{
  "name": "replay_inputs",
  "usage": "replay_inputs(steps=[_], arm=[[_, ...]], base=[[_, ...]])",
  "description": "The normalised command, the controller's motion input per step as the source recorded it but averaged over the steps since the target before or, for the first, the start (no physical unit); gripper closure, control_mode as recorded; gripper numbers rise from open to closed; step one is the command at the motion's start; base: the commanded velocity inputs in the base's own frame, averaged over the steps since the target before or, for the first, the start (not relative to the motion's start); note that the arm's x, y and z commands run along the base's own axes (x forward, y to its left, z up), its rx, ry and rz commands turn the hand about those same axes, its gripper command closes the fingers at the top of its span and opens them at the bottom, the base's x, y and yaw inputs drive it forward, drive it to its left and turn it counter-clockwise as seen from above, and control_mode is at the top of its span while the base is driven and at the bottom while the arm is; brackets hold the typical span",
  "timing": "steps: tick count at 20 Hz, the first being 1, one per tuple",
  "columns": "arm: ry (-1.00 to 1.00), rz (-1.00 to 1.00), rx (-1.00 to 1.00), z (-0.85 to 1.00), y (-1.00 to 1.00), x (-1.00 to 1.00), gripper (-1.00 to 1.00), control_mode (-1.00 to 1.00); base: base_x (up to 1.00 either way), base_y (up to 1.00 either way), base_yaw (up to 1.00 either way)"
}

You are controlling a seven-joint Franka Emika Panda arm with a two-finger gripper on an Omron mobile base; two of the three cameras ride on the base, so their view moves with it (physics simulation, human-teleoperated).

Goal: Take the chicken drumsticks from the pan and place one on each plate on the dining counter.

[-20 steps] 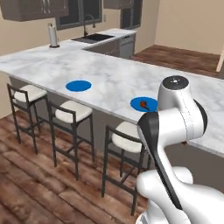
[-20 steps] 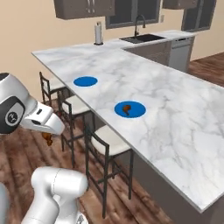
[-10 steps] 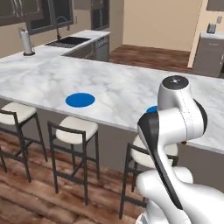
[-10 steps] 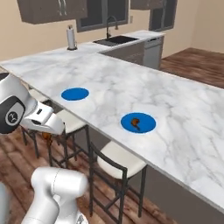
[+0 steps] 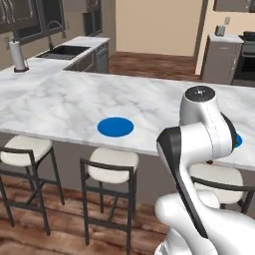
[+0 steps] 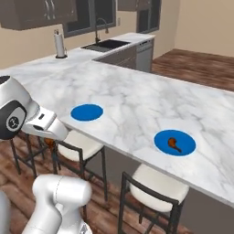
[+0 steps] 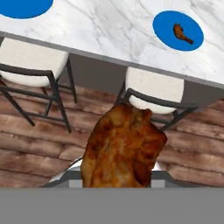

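Note:
A big orange-brown chicken drumstick [image 7: 124, 148] is close to the hand camera, and my gripper [image 6: 49, 142] is shut on it; the meat hides the fingertips. I hold it low, in front of the dining counter [image 6: 137, 100], above the wooden floor and the stools. The left blue plate [image 6: 87, 112] [image 5: 115, 126] [image 7: 22, 5] is bare. Another drumstick [image 6: 173, 143] [image 7: 182, 33] lies on the plate to its right [image 6: 185, 139] [image 7: 168, 33]; a sliver of that plate [image 5: 238, 141] shows behind my arm. The pan is out of view.
White-cushioned dark-framed stools [image 5: 108, 164] [image 6: 157, 180] [image 7: 155, 89] stand along the counter's near side, under its overhang. A sink [image 5: 67, 50] and a paper towel roll [image 6: 58, 43] are on the far worktop. Grey cabinets [image 5: 219, 60] stand at the back right.
The base has driven along the counter, so the whole scene has shifted and the counter looks nearer. The drumstick stays in my shut gripper; the plates have not moved on the counter.

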Motion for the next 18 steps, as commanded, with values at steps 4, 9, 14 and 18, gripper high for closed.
replay_inputs(steps=[4, 9, 14, 18], arm=[[0.0, 0.0, 0.0, 0.0, 0.0, 0.0, 1.0, 1.0], [0.0, 0.0, 0.0, 0.0, 0.0, 0.0, 1.0, 1.0], [0.0, 0.0, 0.0, 0.0, 0.0, 0.0, 1.0, 1.0], [0.0, 0.0, 0.0, 0.0, 0.0, 0.0, 1.0, 1.0]], base=[[0.48, 0.9, -0.34], [0.62, 0.71, -0.48], [0.58, 0.77, -0.43], [0.57, 0.81, -0.34]])
